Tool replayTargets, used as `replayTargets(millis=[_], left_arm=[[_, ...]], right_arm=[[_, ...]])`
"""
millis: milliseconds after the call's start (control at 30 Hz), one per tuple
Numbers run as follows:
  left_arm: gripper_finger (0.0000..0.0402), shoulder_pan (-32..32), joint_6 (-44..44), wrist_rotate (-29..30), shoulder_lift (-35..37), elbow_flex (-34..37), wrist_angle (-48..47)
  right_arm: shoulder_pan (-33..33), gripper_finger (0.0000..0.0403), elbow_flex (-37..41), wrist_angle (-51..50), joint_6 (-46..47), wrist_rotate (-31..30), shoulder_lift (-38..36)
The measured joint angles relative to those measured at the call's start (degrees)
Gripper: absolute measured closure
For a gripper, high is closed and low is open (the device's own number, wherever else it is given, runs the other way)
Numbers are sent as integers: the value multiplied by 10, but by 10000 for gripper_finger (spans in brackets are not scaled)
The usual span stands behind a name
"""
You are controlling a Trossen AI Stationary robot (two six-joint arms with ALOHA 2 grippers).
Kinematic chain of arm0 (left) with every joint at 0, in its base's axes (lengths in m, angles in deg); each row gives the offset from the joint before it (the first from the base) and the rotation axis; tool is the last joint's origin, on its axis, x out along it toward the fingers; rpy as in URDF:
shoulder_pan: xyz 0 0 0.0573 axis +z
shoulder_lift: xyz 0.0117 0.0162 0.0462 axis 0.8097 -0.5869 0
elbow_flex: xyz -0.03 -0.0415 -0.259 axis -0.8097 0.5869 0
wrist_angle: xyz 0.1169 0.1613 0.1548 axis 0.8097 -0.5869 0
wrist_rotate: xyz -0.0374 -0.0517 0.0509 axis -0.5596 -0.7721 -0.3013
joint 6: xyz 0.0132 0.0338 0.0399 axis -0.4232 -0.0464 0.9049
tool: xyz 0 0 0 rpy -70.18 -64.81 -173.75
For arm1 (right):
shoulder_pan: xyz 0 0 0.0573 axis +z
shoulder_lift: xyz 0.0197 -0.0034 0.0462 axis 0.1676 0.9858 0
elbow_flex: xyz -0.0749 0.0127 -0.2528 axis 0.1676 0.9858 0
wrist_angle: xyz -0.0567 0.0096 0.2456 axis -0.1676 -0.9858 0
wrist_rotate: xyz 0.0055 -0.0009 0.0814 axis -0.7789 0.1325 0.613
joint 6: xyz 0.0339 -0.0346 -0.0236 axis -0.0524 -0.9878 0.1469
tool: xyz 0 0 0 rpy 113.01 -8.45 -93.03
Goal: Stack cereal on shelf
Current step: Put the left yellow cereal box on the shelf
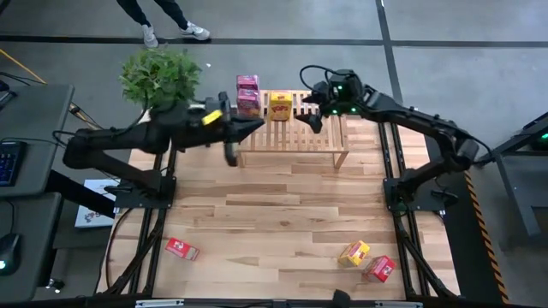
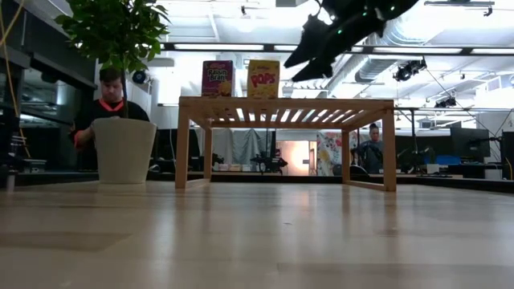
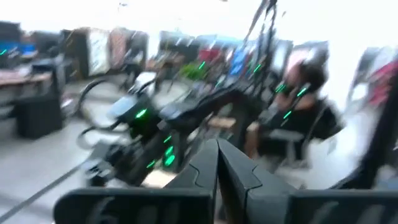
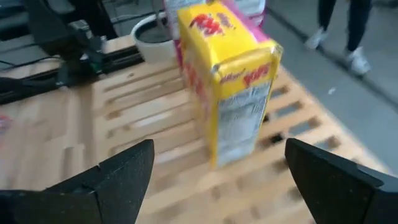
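Note:
A light-wood slatted shelf (image 1: 295, 135) stands at the table's far side. Two pink cereal boxes, one behind the other, and a yellow cereal box (image 1: 280, 105) stand upright on its left part, bases on the slats; two show in the low view, one pink box (image 2: 218, 79) and the yellow box (image 2: 263, 79). My right gripper (image 1: 313, 118) hovers open above the shelf just right of the yellow box (image 4: 233, 81), touching nothing. My left gripper (image 1: 255, 127) is shut and empty, raised at the shelf's near left corner. Two red boxes (image 1: 181, 249) (image 1: 379, 268) and a yellow box (image 1: 354, 253) lie near the table's near edge.
A potted plant (image 1: 160, 75) stands at the far left beside the shelf, its white pot (image 2: 124, 149) on the table. A person's legs (image 1: 167, 21) show beyond the far edge. Bare tabletop (image 1: 282, 205) lies between the shelf and the loose boxes.

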Motion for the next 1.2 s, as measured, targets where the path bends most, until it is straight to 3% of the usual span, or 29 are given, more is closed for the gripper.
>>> replayTargets(millis=[167, 333, 467, 767, 1200], left_arm=[[401, 5, -26, -51, 66, 96, 112], [401, 23, -26, -96, 97, 107, 102], [401, 40, -26, -132, 115, 107, 108], [401, 57, -26, -127, 120, 107, 111], [401, 57, 9, -68, 120, 107, 137]], right_arm=[[0, 48, 0, 72, -38, -34, 37], [0, 48, 0, 98, -29, -28, 61], [0, 48, 0, 109, -19, 28, 80], [0, 51, 0, 166, -30, 33, 104], [-9, 122, 0, 193, -44, 81, 115]])
